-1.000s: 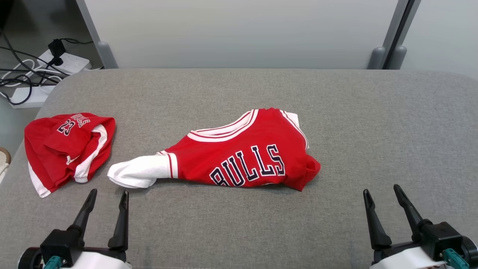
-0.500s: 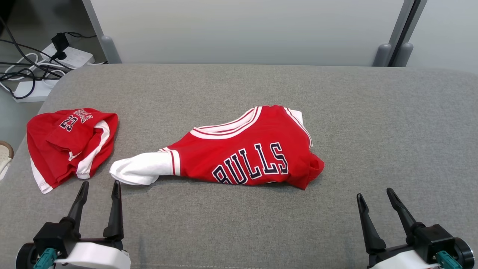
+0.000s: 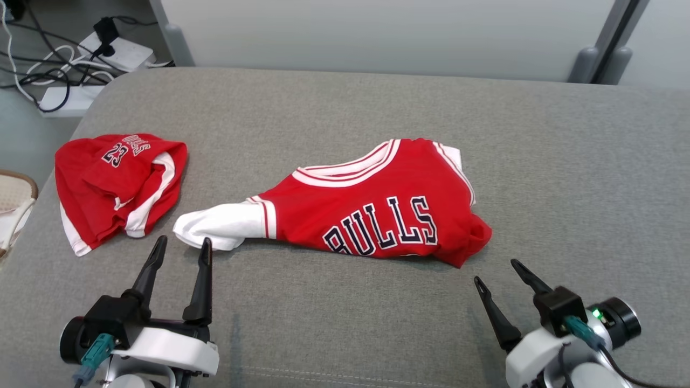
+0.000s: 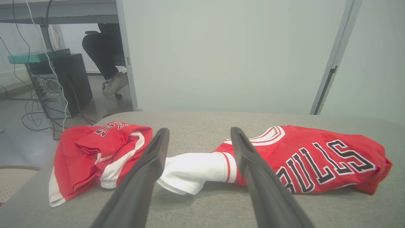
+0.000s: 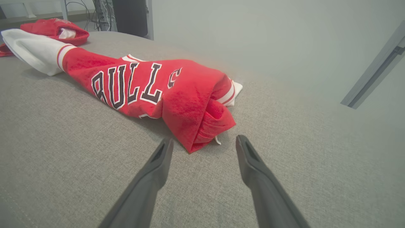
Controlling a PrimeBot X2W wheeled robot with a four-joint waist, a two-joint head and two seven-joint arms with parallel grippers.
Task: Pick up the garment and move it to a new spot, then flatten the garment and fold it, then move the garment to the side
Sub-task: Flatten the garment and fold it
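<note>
Grey woven cushion (image 3: 539, 161) bears a crumpled, lumpy red jersey (image 3: 377, 210).

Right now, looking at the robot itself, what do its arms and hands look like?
The left hand and right hand each have two long, dark, tapering fingers on a black block. Behind them the forearms are smooth white shells. A teal plug with a cable sits at each wrist; a small green light glows on the right one.

left gripper (image 3: 183, 240): pushed out toward 12 o'clock, tips now beside Bulls jersey (image 3: 388, 210) sleeve
right gripper (image 3: 496, 271): swung toward 11 o'clock
</note>
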